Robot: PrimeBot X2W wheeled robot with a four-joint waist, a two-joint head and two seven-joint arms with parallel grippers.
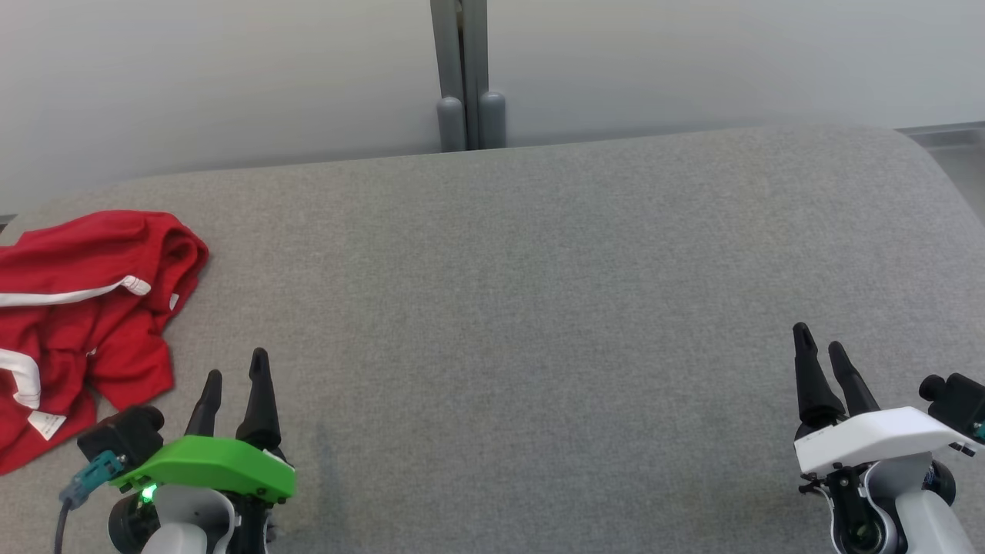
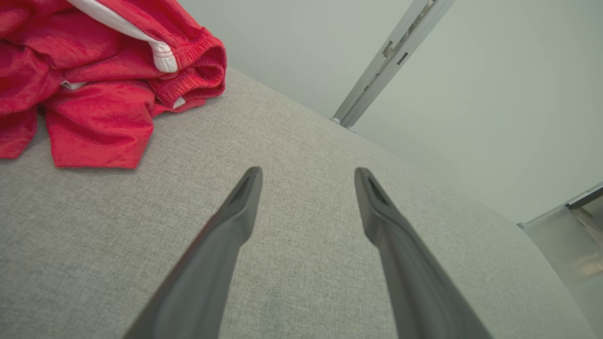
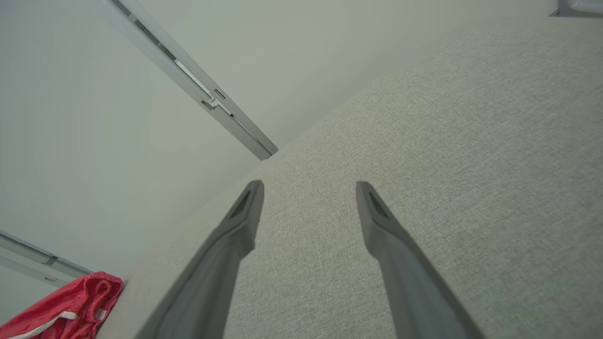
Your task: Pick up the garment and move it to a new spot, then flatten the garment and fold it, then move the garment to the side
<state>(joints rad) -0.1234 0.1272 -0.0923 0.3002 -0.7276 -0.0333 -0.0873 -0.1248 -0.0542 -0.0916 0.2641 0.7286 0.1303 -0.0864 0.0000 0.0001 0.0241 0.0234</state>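
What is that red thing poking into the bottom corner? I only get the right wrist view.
Observer: It is a red garment with white stripes, lying crumpled in a heap at the far left of the grey padded surface.
Operator: Is anything holding it?
Observer: No. The left gripper stands open just to the right of it, and its fingers are clear of the cloth.
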